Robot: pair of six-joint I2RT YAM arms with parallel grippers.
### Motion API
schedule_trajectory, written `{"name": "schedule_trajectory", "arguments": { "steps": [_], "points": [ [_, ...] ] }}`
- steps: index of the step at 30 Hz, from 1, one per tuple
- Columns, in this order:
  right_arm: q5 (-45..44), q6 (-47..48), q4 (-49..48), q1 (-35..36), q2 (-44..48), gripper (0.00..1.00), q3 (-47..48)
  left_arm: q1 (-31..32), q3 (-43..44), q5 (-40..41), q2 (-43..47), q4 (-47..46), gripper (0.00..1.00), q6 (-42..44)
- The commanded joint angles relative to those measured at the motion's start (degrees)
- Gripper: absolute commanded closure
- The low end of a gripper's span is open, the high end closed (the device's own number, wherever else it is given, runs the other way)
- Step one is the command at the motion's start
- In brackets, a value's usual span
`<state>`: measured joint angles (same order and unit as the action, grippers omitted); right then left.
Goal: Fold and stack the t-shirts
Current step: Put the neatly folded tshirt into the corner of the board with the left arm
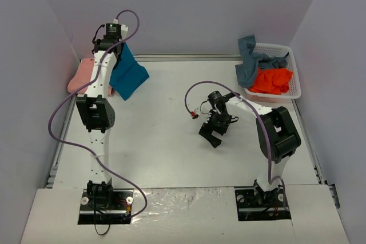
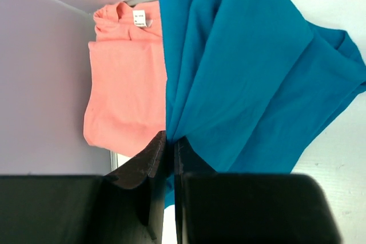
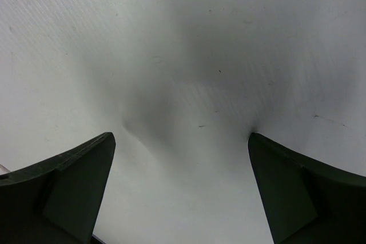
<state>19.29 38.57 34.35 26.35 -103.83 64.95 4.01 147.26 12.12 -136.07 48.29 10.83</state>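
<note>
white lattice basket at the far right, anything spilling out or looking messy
Yes. The grey-blue cloth t-shirt is bunched up and hangs over the left rim of the white plastic lattice basket, partly outside. The bright orange cloth t-shirt lies crumpled inside.

Pale bench boxed in by plain lavender-grey walls.
The off-white bench [image 1: 166, 158] has a matte, lightly scuffed top and a metal rail [image 1: 60, 141] along its left edge. A back wall [image 1: 189, 10], left wall [image 1: 28, 95] and right wall [image 1: 340, 84] enclose it under soft, even light.
</note>
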Motion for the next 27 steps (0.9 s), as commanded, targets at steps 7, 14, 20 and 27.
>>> {"name": "schedule_trajectory", "arguments": {
  "steps": [7, 14, 20, 27],
  "points": [
    [-2.85, -0.16, 1.42, -0.07, -6.12, 0.00, -2.11, -2.51, 4.26, 1.33, 5.38, -4.17, 0.98, -1.34],
    [-3.73, -0.33, 1.42, -0.07, -7.17, 0.00, -2.11, -3.75, 4.17, 0.27, 6.52, -4.26, 0.98, -1.69],
    [-4.52, -0.42, 1.42, -0.07, -7.88, 0.00, -2.11, -3.75, 4.61, 0.45, 6.78, -4.35, 0.98, -0.64],
    [-5.23, -0.60, 1.34, -0.07, -8.67, 0.00, -2.28, -3.75, 5.75, 0.63, 6.61, -4.17, 0.98, 0.24]
  ]
}}
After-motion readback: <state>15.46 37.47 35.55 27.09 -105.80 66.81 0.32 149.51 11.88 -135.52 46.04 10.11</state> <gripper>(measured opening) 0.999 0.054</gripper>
